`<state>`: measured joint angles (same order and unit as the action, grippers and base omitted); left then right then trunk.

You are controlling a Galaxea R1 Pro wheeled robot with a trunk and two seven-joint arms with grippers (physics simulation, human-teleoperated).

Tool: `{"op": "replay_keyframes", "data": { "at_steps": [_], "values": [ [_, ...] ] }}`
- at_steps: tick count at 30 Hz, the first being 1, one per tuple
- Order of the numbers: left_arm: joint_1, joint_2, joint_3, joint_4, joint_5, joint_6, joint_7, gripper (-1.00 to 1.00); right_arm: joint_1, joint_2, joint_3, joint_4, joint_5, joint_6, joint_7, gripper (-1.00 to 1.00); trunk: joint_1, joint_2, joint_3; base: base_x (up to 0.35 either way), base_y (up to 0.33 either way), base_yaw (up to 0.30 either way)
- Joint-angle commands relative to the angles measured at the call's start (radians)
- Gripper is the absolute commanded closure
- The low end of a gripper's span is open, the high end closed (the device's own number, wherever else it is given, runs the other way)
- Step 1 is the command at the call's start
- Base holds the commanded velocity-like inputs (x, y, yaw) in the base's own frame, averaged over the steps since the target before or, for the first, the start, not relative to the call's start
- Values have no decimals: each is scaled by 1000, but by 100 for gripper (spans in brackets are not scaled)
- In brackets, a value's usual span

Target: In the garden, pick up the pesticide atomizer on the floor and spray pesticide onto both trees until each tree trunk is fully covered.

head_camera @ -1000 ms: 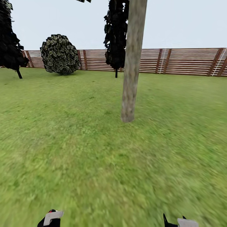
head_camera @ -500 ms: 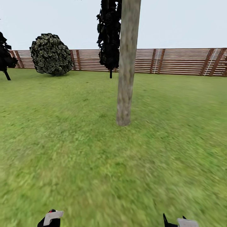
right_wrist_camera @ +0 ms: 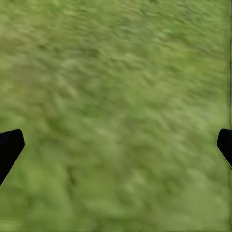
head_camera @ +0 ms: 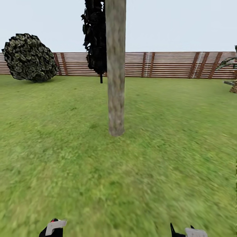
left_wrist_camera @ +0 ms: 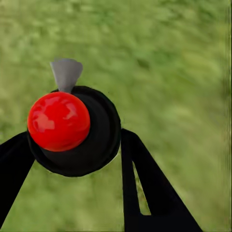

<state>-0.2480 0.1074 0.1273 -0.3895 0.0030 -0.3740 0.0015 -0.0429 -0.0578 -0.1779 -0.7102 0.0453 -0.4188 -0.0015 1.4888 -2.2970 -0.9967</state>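
**Left gripper clamped on a spray bottle, right gripper spread over grass**

The left gripper (left_wrist_camera: 77,145) is closed around the pesticide atomizer (left_wrist_camera: 72,128), a dark round bottle with a red top and a grey nozzle, held between its black fingers (left_wrist_camera: 140,183) above the lawn (head_camera: 65,164). Ahead of both grippers, well apart, a tree trunk (head_camera: 116,82) rises from the grass. Beyond it runs a slatted wooden fence (head_camera: 171,64). The right gripper (right_wrist_camera: 116,145) is spread wide and empty over grass.

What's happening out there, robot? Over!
Left gripper shut on pesticide atomizer. Right gripper open, empty. Tree trunk dead ahead, grass between.
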Motion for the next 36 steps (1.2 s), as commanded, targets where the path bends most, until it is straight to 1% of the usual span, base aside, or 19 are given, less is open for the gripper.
{"op": "replay_keyframes", "data": {
  "at_steps": [1,5,18,21,26,36],
  "values": [
    [0,0,0,0,0,0,0,100,0,0,0,0,0,0,0,-100,0,0,1,338,0,-260],
    [0,0,0,0,0,0,0,100,0,0,0,0,-1,-1,-1,-100,0,0,1,338,0,-103],
    [0,0,1,0,1,0,0,100,0,-1,1,-2,-1,0,1,-100,0,0,1,338,4,-4],
    [0,0,0,0,1,0,0,100,0,6,2,-8,-1,0,2,-100,0,0,1,338,68,0],
    [0,0,0,0,0,0,0,100,0,7,0,-9,-1,-1,-1,-100,0,0,1,338,27,1],
    [1,0,0,0,0,0,0,100,0,7,0,-4,-1,-1,-2,-100,0,0,1,338,1,82]
  ]
}}
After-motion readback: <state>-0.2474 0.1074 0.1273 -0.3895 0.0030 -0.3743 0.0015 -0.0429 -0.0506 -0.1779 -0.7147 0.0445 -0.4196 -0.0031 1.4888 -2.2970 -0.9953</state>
